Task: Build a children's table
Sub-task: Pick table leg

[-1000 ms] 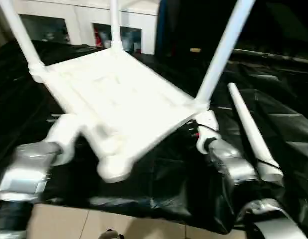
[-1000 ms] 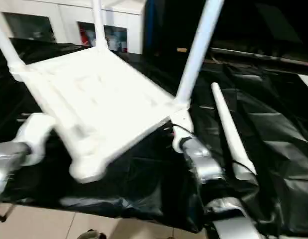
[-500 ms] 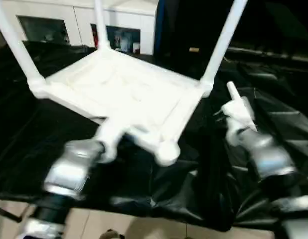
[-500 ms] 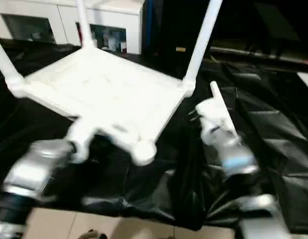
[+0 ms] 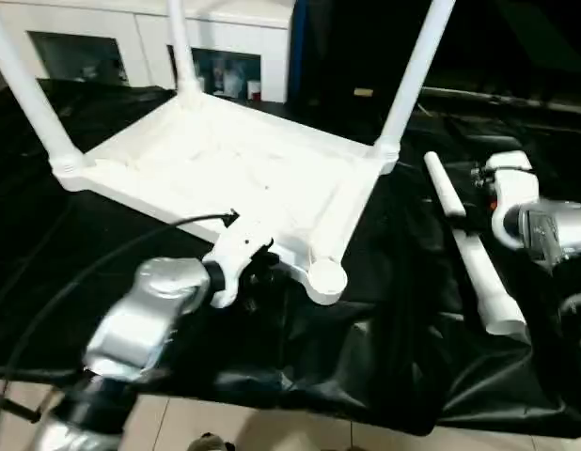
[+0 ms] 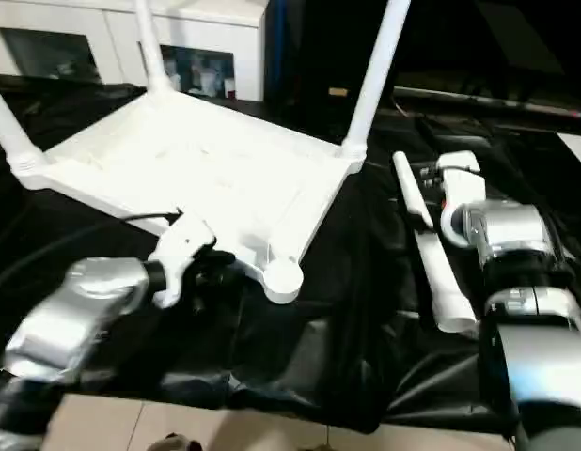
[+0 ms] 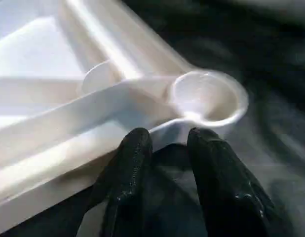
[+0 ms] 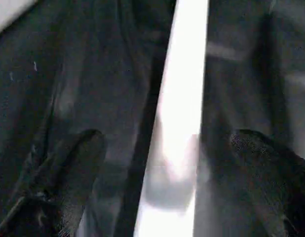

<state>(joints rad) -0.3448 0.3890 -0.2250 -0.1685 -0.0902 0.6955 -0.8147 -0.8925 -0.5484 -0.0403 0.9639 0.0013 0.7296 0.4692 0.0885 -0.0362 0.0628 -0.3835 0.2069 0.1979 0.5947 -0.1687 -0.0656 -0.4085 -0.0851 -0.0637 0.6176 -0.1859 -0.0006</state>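
The children's table stands upside down on the black sheet, its white ribbed top point(image 5: 225, 164) carrying three upright legs, one at the right corner point(image 5: 413, 75). The near corner socket point(image 5: 326, 277) is empty. My left gripper point(image 5: 258, 271) is at the top's near rim beside that socket. In the left wrist view its fingertips point(image 7: 137, 140) stand apart at the rim's edge just below the socket point(image 7: 207, 96). A loose white leg point(image 5: 471, 254) lies to the right. My right gripper point(image 8: 174, 143) hovers over it, open wide, one finger on each side of the leg point(image 8: 179, 98) without touching it.
A crumpled black sheet point(image 5: 403, 357) covers the work surface, whose front edge drops to a tiled floor point(image 5: 225, 423). White cabinets point(image 5: 131, 38) stand behind. A black cable point(image 5: 131, 246) arcs over my left forearm.
The table top has swung round with my left gripper, bringing the empty socket further right. My right gripper left the table's corner, moved right over the loose leg and opened wider.
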